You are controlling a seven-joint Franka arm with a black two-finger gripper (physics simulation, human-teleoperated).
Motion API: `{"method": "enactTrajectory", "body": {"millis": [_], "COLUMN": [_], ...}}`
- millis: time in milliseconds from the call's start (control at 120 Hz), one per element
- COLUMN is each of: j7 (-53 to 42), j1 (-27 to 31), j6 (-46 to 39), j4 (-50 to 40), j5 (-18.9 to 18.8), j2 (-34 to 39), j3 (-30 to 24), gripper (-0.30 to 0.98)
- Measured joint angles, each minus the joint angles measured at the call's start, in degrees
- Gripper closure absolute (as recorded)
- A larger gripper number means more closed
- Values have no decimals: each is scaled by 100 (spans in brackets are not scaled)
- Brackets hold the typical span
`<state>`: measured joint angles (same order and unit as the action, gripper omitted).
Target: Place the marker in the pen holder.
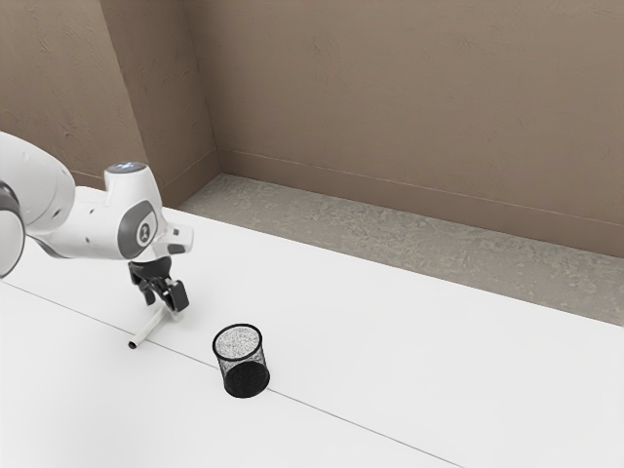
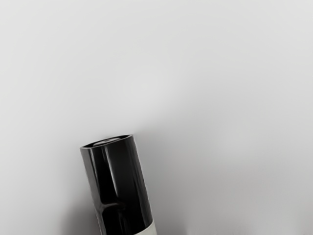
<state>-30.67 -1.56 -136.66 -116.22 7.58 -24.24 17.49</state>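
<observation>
Marker (image 1: 151,327) lies at left of frame by the gripper (image 1: 166,300), likely light, stiff, slick, prone to roll; best gripped mid-barrel, across its length. Can't tell whether jaws are apart or clamped. Pen holder (image 1: 246,378) sits lower left of centre.

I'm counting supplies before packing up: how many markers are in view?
1: a white marker with a black end, at the gripper on the exterior view's left. Another could be hidden behind the arm.

From well back, the exterior view looks down across the worktop (image 1: 390,341) toward the wall (image 1: 390,97); from the arm (image 1: 93,229), the wrist view closely faces the shared marker (image 1: 149,327).
</observation>
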Motion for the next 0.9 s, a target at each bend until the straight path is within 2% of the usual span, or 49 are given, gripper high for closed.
{"method": "enactTrajectory", "body": {"millis": [133,300,408,900], "j7": [-60,-100,-118,-35], "j1": [-1,0,3,3], "j6": [-5,-7,-4,-9], "j4": [1,14,41,35], "j5": [-7,-17,-58,-133], "j2": [-8,-11,-6,16], "j3": [0,-1,-5,-6], "gripper": [7,34,45,73]}}
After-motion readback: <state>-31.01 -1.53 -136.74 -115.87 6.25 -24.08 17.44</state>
